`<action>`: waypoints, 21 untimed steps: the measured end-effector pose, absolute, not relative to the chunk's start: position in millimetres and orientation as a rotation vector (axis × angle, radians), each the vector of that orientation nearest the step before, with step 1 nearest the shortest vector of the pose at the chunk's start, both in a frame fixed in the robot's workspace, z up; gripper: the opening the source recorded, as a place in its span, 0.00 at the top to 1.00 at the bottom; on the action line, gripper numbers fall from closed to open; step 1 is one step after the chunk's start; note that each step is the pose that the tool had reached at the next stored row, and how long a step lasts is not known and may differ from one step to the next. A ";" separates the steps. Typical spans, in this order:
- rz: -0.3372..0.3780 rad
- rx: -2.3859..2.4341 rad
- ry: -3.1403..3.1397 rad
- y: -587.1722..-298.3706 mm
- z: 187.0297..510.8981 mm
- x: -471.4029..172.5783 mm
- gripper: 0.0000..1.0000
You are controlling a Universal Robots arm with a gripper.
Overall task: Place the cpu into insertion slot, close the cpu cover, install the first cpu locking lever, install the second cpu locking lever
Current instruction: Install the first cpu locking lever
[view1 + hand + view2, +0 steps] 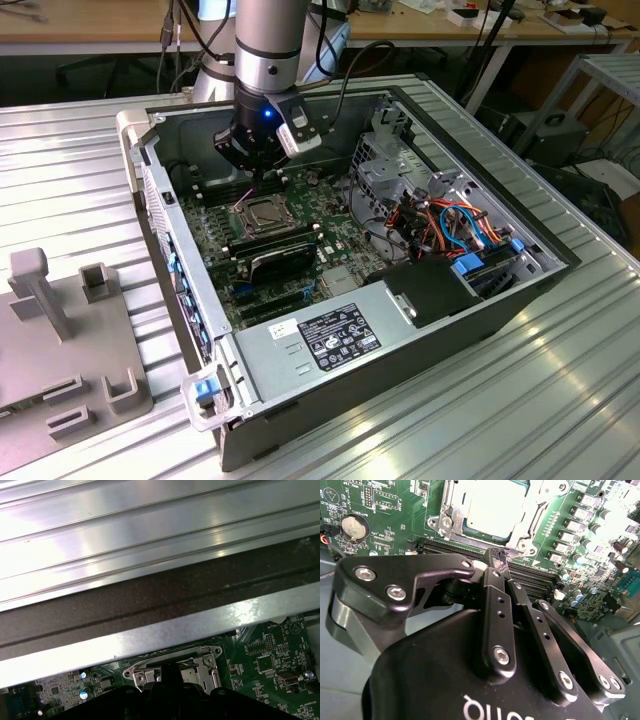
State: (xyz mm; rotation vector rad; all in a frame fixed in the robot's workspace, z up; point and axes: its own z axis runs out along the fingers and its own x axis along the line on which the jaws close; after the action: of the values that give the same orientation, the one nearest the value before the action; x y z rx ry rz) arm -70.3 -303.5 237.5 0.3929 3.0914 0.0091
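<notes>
Inside an open black-and-grey metal computer case (pixel 420 330) on a ribbed aluminium table (pixel 560 400), the black two-finger gripper (pixel 499 559) hangs over the green circuit board (pixel 225 235), its jaws closed together at the tips and holding the end of a thin locking lever. From the exterior view's left, a grey plastic fixture tray (pixel 60 330) lies outside the case. Just beyond the fingertips, the flat silver-grey square cpu (pixel 492 505) sits in the metal-rimmed insertion slot (pixel 451 517), with the thin silvery cpu cover (pixel 532 517) framing it. Long black memory slots (pixel 283 255) lie beside the socket; orange and blue cables (pixel 465 225) crowd the case's right.
</notes>
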 end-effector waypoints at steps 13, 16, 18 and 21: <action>0.010 0.315 3.100 -302.0 237.2 -72.6 0.89; 0.010 0.298 3.102 -301.8 237.2 -76.0 0.89; 0.011 0.277 3.104 -300.1 237.1 -76.1 0.89; 0.011 0.233 3.108 -298.8 236.3 -75.8 0.89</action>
State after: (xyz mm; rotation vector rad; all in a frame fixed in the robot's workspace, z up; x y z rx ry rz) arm -75.8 -298.8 236.3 0.2328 3.1078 0.0114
